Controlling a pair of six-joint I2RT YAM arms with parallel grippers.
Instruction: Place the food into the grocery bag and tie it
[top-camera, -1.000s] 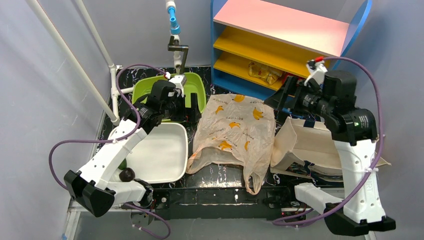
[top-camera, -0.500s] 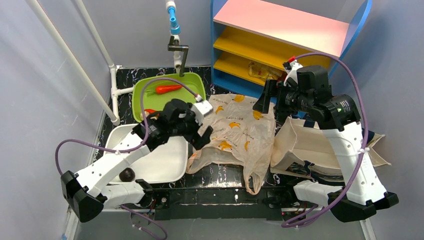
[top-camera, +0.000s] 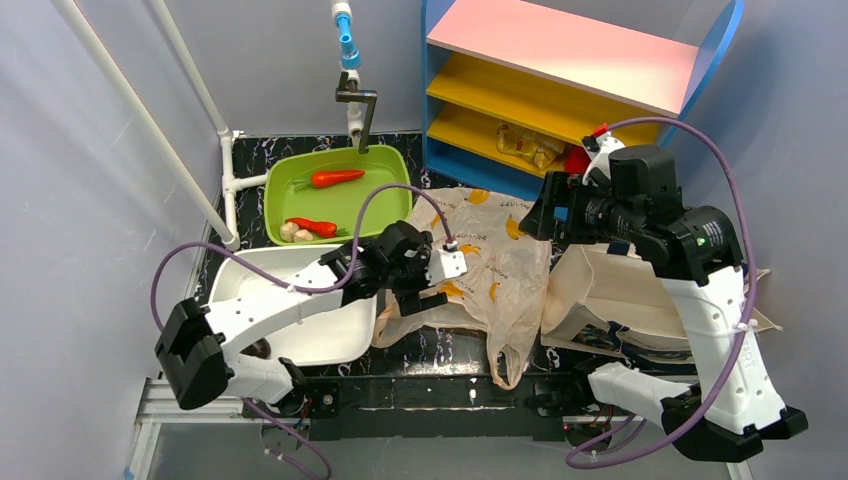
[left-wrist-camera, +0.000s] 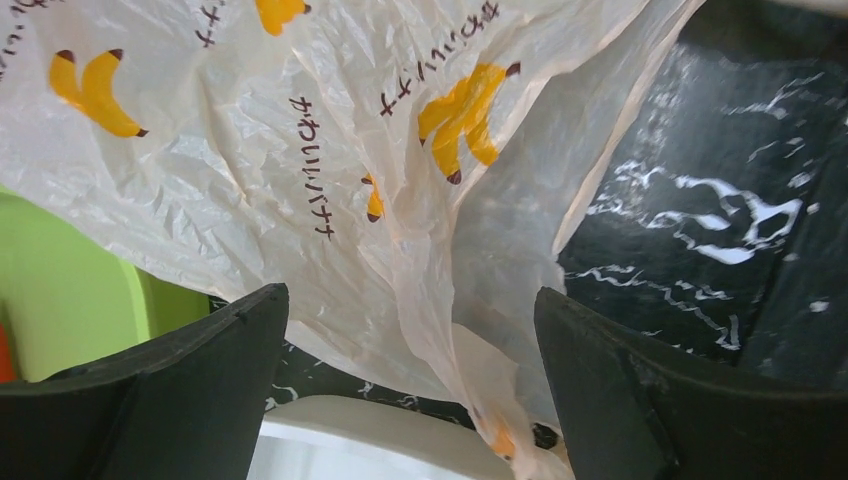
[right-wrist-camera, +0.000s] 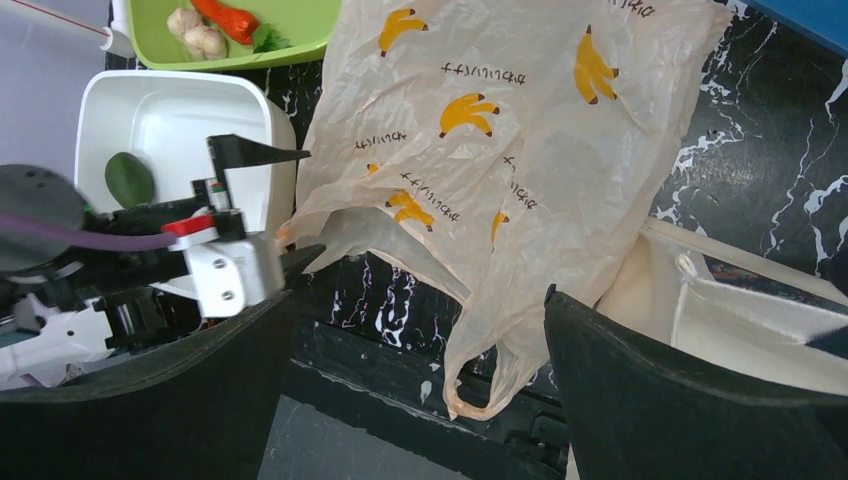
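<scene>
The grocery bag (top-camera: 485, 265) lies flat mid-table, beige with banana prints, one loop handle (right-wrist-camera: 490, 370) toward the near edge. My left gripper (top-camera: 415, 290) is at the bag's left edge, open, with a fold of bag film (left-wrist-camera: 440, 300) hanging between its fingers (left-wrist-camera: 170, 380). My right gripper (top-camera: 548, 215) hovers open above the bag's far right corner, nothing between its fingers (right-wrist-camera: 640, 390). A carrot (top-camera: 330, 178) and a red piece (top-camera: 315, 227) lie in the green basin (top-camera: 390, 165). A dark green fruit (right-wrist-camera: 128, 178) and a brown ball (top-camera: 258, 348) sit in the white tub (top-camera: 330, 340). A yellow packet (top-camera: 528, 145) rests on the shelf.
A cream canvas tote (top-camera: 610, 290) lies right of the bag. The blue and yellow shelf (top-camera: 560, 70) stands at the back right, a faucet (top-camera: 355, 100) over the basin. White pipes (top-camera: 228, 180) run along the left wall.
My left arm swung from over the green basin rightward and down to the bag's left edge. The right arm shifted slightly over the bag's far right corner.
</scene>
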